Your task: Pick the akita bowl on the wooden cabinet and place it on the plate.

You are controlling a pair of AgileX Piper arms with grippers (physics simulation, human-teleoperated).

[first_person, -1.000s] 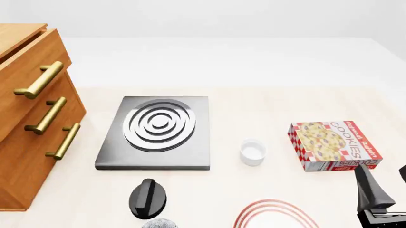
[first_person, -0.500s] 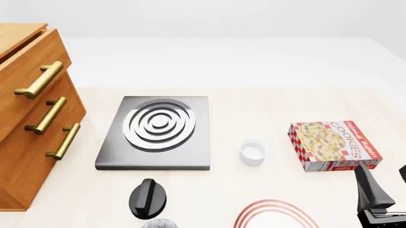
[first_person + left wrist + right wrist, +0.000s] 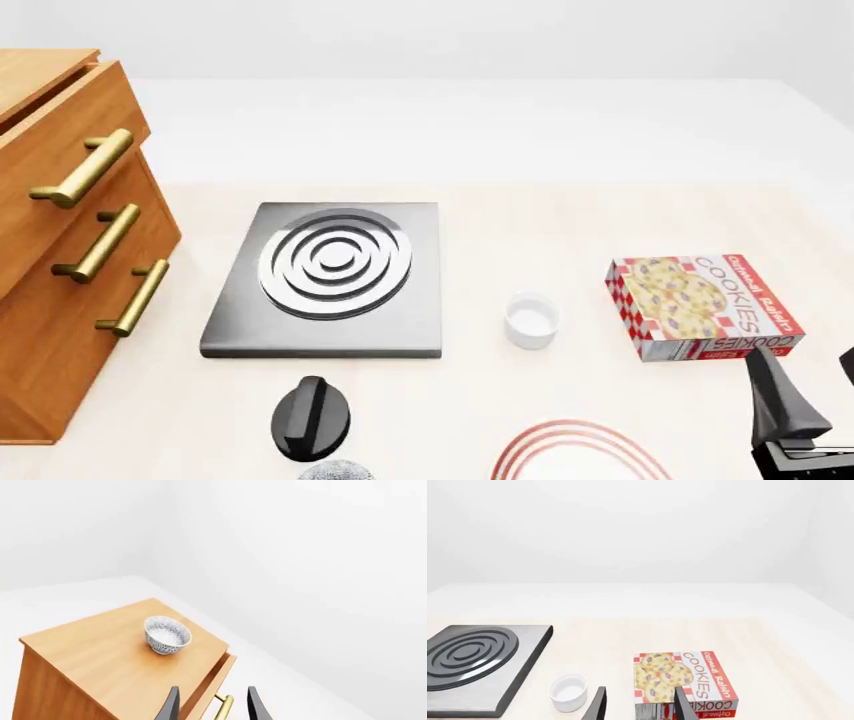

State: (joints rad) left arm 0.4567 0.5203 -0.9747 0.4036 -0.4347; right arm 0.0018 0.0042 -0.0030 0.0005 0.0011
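The akita bowl (image 3: 167, 636), grey-white and speckled, stands upright on top of the wooden cabinet (image 3: 87, 665). My left gripper (image 3: 212, 707) is open and empty, well short of the bowl and off the cabinet's drawer side. In the front view the cabinet (image 3: 60, 250) fills the left edge and the bowl is out of frame. The plate (image 3: 581, 452), white with red rings, is cut off by the near edge. My right gripper (image 3: 811, 395) hangs open and empty at the near right, right of the plate, and its fingers (image 3: 598, 705) point toward the cookie box.
A grey square slab (image 3: 327, 278) with silver rings lies mid-table. A small white cup (image 3: 531, 320) and a cookie box (image 3: 705, 305) sit to its right. A black rounded part (image 3: 311, 415) stands at the near edge, left of the plate. Brass handles (image 3: 83, 170) stick out from the drawers.
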